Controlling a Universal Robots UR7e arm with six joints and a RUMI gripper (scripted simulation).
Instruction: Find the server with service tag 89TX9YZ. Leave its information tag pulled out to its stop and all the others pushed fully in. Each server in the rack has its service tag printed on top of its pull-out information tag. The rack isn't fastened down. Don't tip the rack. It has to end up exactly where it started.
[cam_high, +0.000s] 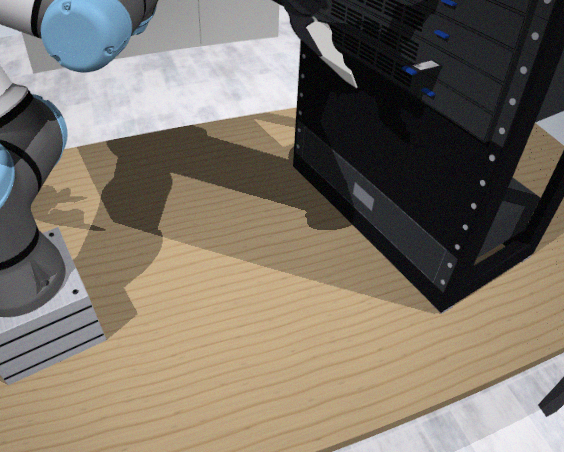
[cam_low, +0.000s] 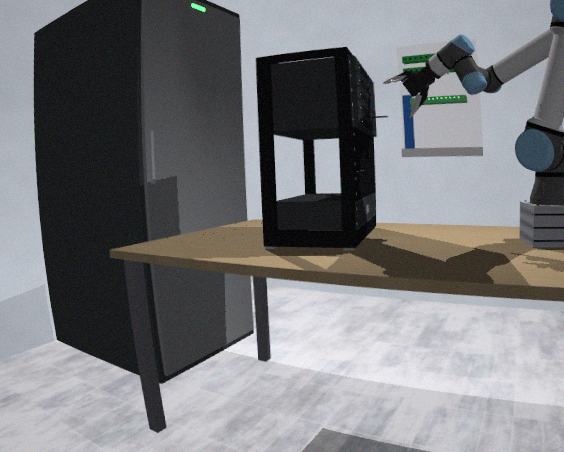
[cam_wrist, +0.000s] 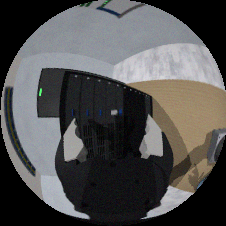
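The thin blue-tipped information tag with a white label (cam_high: 426, 65) (cam_low: 381, 116) (cam_wrist: 114, 112) jutted level from the black metal rack (cam_high: 370, 225) (cam_low: 267, 150) (cam_wrist: 63, 110), its long axis toward the arm's side, at one o'clock in the top view. The pale-fingered black hand (cam_low: 401, 98) (cam_wrist: 111, 117) gaped wide open, apart from it. Straight grain striped the wooden surface (cam_high: 250, 340) (cam_low: 200, 250) (cam_wrist: 185, 110).

Black rack (cam_high: 465, 260) (cam_low: 267, 150) (cam_wrist: 63, 100), blue-ended tags (cam_high: 420, 67) (cam_low: 382, 116) (cam_wrist: 114, 112), wood-grained tan tabletop (cam_high: 280, 350) (cam_low: 210, 245) (cam_wrist: 195, 110).

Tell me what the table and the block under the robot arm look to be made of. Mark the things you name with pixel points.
The table (cam_high: 240, 370) (cam_low: 200, 260) (cam_wrist: 190, 107): wood or a wood-look laminate, pale and fairly matt, judging by the long wavy grain lines; which of the two, I can't tell.

The block (cam_high: 50, 332) (cam_low: 526, 225): probably bare metal, perhaps aluminium, with a brushed finish, going by its silvery grey, faintly streaked top and crisp edges.
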